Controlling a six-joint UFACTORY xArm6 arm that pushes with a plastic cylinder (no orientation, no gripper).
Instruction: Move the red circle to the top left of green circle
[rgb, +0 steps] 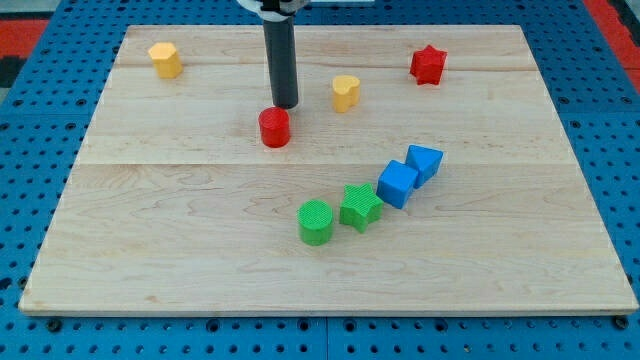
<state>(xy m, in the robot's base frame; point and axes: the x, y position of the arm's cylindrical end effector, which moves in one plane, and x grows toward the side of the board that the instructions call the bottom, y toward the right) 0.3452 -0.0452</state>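
The red circle (274, 127) sits on the wooden board left of centre, in the upper half. The green circle (315, 221) sits lower, near the board's middle, down and to the right of the red circle. My tip (285, 105) is at the end of the dark rod, just above and slightly right of the red circle, touching it or nearly so.
A green star (360, 206) touches the green circle's right side, with a blue cube (397, 184) and a blue block (425, 162) in a diagonal row. A yellow block (346, 92), a yellow hexagon (165, 59) and a red star (428, 64) lie near the top.
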